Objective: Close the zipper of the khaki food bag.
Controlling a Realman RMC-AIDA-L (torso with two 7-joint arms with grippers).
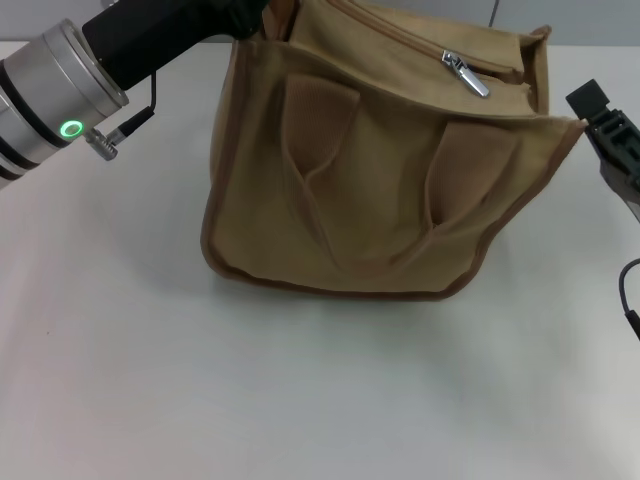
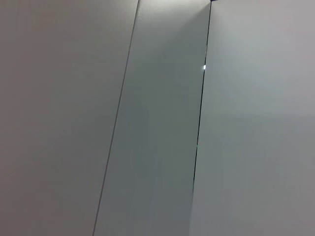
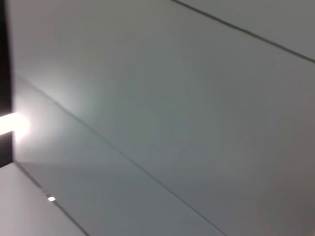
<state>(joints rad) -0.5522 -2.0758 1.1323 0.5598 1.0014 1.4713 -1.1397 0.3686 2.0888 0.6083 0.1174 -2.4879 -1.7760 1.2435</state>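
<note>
Matt canvas bag point(image 1: 380, 200), shiny metal pull point(image 1: 468, 75)

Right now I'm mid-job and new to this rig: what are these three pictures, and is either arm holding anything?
The head view looks down from the robot's head onto a white table. On it stands a boxy tan canvas food bag with brown piping and two loop handles. A zipper runs across its top, with a shiny silver pull tab. The robot's left arm reaches in toward the bag's back corner; its gripper is hidden there, so I cannot tell what it holds. The black right gripper pinches the bag's right corner. The two wrist views show only blank pale panels with seams.
</note>
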